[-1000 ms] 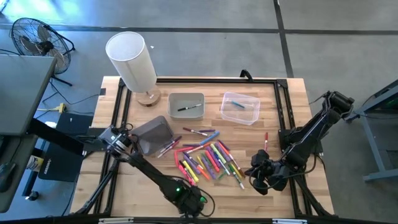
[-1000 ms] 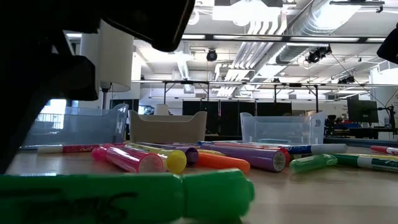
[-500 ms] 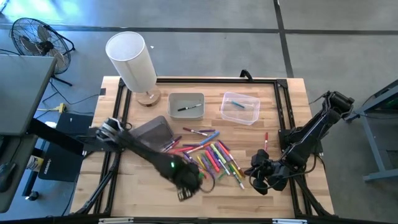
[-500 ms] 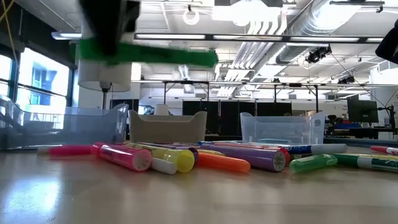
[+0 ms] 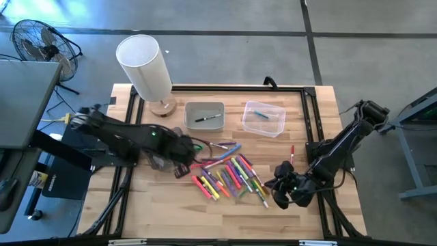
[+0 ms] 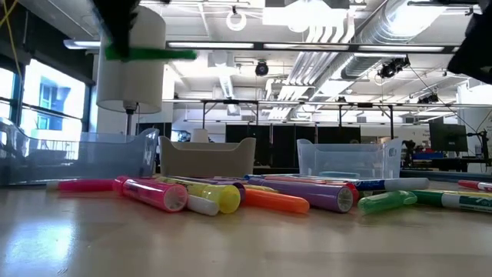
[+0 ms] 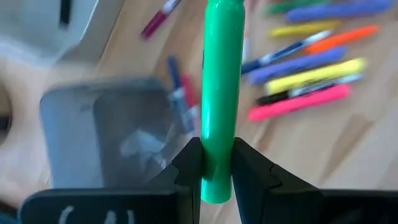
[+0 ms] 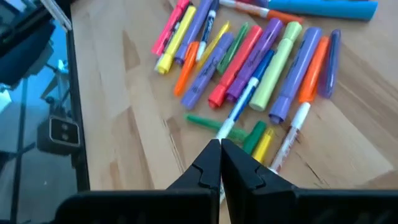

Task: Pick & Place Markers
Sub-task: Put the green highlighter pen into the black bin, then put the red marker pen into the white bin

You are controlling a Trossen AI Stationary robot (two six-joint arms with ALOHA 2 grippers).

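Green marker (image 7: 219, 99) is sitting clamped between the left gripper's (image 7: 216, 163) fingers, raised above the table (image 5: 164, 212) beside the tilted grey bin (image 5: 158, 145) at the left. Grey bin (image 5: 204, 116) at the back is holding one dark marker (image 5: 208, 118); clear bin (image 5: 263, 118) next to it is holding a blue marker (image 5: 258, 114). Loose markers (image 5: 229, 174) in pink, yellow, orange, purple, blue and green are lying scattered at the middle of the table, between the two arms. Red marker (image 5: 292, 154) is lying apart, nearer the right edge. Right gripper (image 8: 220, 151) is hovering low just right of the pile, its fingers pressed together and carrying nothing.
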